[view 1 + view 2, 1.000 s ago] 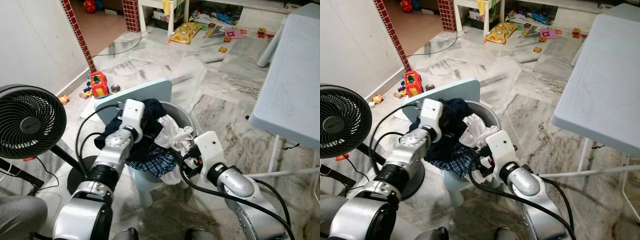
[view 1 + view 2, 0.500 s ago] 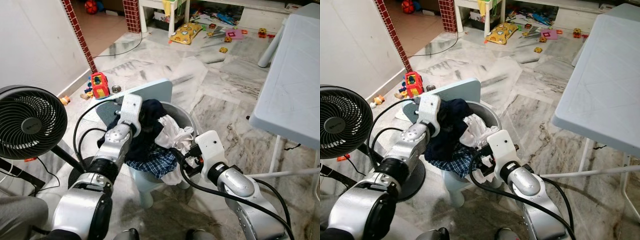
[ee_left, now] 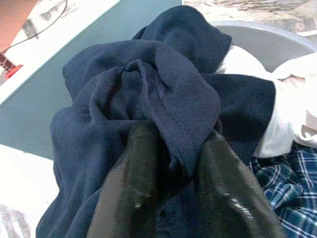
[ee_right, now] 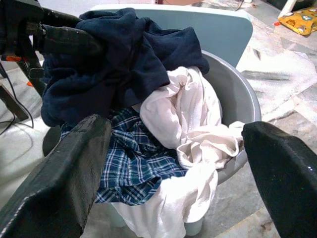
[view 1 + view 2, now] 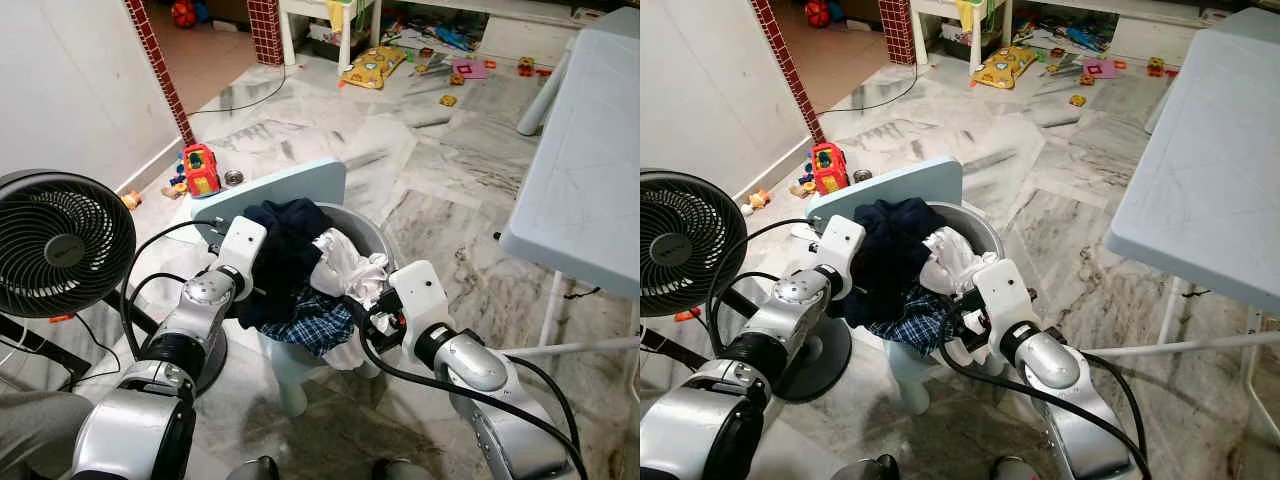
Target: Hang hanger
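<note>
A grey laundry basket (image 5: pixel 376 236) stands on a light-blue chair (image 5: pixel 290 186) just in front of me. It is heaped with a navy garment (image 5: pixel 285 250), a white garment (image 5: pixel 346 266) and a plaid cloth (image 5: pixel 310 326). My left gripper (image 3: pixel 176 144) is shut on a fold of the navy garment (image 3: pixel 148 84) at the basket's left side. At the basket's near right rim my right gripper (image 4: pixel 173 126) stands open, its fingers (image 4: pixel 74 163) wide apart, facing the white garment (image 4: pixel 188 114) and holding nothing.
A black floor fan (image 5: pixel 60 245) stands close on the left, its cable on the floor. A white folding table (image 5: pixel 590 170) fills the right side. Toys (image 5: pixel 198 168) lie by the brick-patterned wall corner, and more toys and a yellow cushion (image 5: pixel 375 65) further back.
My left arm has drawn back and down toward me, the navy garment still heaped on the basket. The right arm has barely moved.
</note>
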Controlling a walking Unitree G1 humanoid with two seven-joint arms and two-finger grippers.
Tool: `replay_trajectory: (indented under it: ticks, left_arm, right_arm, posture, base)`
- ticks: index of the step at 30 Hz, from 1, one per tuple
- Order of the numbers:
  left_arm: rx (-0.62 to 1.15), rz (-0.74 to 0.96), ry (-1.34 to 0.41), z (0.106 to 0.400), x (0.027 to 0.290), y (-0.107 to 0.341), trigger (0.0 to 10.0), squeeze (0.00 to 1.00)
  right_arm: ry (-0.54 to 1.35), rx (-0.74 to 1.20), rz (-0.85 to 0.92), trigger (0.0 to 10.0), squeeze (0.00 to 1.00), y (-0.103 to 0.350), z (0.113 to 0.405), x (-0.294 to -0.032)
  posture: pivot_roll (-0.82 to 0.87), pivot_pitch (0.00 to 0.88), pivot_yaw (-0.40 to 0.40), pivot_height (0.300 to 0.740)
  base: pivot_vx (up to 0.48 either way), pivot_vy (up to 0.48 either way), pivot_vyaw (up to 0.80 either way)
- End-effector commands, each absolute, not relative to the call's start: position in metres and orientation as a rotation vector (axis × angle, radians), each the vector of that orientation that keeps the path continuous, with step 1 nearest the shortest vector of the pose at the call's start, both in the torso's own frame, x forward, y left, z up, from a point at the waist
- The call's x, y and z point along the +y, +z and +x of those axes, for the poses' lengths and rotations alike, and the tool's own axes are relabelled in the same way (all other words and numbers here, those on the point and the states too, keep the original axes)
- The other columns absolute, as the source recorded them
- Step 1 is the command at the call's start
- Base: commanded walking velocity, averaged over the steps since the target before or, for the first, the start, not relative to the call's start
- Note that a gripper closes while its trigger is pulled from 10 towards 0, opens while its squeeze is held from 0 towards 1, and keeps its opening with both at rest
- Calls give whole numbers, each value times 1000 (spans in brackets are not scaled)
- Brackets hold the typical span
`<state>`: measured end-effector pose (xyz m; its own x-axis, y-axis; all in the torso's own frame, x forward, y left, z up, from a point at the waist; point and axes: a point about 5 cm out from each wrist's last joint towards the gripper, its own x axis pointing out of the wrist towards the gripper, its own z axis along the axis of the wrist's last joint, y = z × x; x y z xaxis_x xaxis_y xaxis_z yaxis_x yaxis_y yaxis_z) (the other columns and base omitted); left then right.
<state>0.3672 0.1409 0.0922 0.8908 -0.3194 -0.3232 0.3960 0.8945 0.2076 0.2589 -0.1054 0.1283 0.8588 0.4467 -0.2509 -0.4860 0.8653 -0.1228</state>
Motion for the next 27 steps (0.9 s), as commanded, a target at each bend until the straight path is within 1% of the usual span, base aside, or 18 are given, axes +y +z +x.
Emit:
replay_trajectory:
  ticks: [1,2,3,4,6,7,15,18,19,21,23,27]
  left_arm:
    - [293,272,-376,366,144,90,10000,1000]
    - [293,272,-376,366,144,90,10000,1000]
    - [296,255,-390,366,143,90,1255,1000]
    - [297,252,-393,366,143,90,0,1000]
    - [295,243,-405,365,142,90,0,1000]
    - [295,227,-410,365,141,90,0,0]
    - [289,202,-412,365,140,90,0,0]
    - [238,169,-403,368,139,99,0,0]
    - [172,128,-405,372,137,112,0,0]
    - [151,115,-408,374,136,116,0,0]
    - [67,56,-440,379,127,135,0,0]
    - [-12,10,-477,382,117,153,0,0]
  right_arm:
    - [504,213,-185,10000,0,129,259,-103]
    - [504,213,-185,10000,0,129,259,-103]
    - [504,212,-185,10000,0,129,259,-103]
    - [505,212,-185,10000,0,129,259,-103]
    - [504,212,-184,10000,0,129,259,-103]
    - [502,213,-182,10000,0,129,259,-103]
    - [501,214,-180,10000,0,129,259,-103]
    - [500,214,-179,10000,0,128,259,-103]
    - [499,214,-179,10000,0,128,259,-103]
    - [498,213,-179,10000,0,128,259,-103]
    - [496,212,-178,10000,0,128,260,-103]
    - [495,210,-176,10000,0,128,260,-102]
  posture:
    - [-171,121,75,740]
    - [-171,121,75,740]
    - [-172,122,76,740]
    - [-171,122,76,740]
    - [-171,122,77,740]
    - [-171,123,77,740]
    - [-170,124,78,740]
    - [-170,124,79,740]
    - [-169,121,80,740]
    - [-168,121,81,740]
    - [-163,118,82,740]
    - [-162,116,85,740]
  base:
    - [0,0,0]
    - [0,0,0]
    - [0,0,0]
    - [0,0,0]
    - [0,0,0]
    - [0,0,0]
    - [0,0,0]
    - [0,0,0]
    - [0,0,0]
    - [0,0,0]
    - [0,0,0]
    - [0,0,0]
